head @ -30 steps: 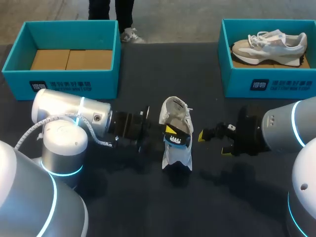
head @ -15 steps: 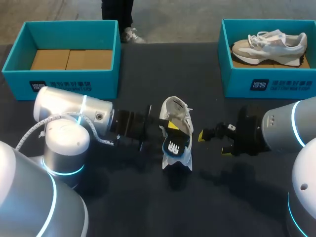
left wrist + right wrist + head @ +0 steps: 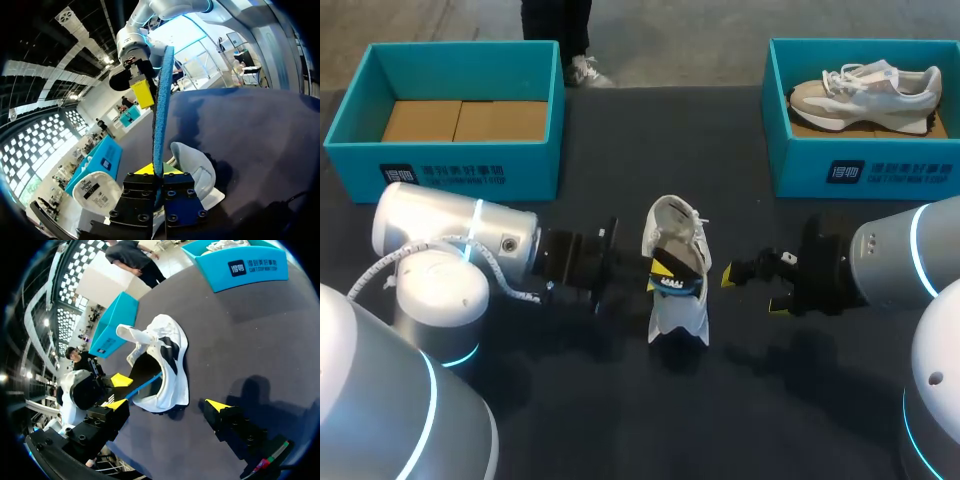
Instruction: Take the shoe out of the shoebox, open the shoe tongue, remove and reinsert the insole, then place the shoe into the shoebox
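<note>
The dark table carries a teal left shoebox showing only its cardboard floor and a teal right shoebox with a second shoe in it; between them, nearer the robot, the white shoe stands upright out on the table. The left gripper is clenched on the blue insole, whose other end sits at the shoe's opening; the right gripper hangs just beside the shoe, fingers spread, gripping nothing.
</note>
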You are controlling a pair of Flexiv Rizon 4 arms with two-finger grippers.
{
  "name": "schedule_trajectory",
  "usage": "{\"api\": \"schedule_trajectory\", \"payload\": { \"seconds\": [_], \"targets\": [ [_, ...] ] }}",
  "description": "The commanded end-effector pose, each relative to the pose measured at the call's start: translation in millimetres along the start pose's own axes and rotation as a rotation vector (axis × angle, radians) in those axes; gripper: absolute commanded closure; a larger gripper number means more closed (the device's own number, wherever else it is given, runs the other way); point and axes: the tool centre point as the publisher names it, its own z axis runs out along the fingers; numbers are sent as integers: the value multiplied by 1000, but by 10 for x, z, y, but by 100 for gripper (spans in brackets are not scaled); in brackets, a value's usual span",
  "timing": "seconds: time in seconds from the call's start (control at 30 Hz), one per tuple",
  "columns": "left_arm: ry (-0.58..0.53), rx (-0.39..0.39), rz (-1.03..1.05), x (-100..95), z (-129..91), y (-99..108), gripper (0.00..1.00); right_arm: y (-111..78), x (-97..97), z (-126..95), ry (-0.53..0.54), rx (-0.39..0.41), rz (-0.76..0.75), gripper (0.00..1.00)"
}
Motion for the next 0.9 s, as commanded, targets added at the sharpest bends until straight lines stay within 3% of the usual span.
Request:
{"api": "schedule_trajectory", "payload": {
  "seconds": [0.03,0.6,0.7,0.8,0.9],
  "targets": [
    [-3,-11,7,-29,59,40,100,-8,-24,-60,8,4,1,0],
    [-3,-94,23,-108,134,291,100,-8,-24,-60,8,4,1,0],
    [-9,-88,21,-109,103,228,55,-8,-24,-60,8,4,1,0],
    [-11,-75,24,-88,70,147,54,-8,-24,-60,8,4,1,0],
    [-11,-65,29,-68,32,68,61,-8,-24,-60,8,4,1,0]
  ]
}}
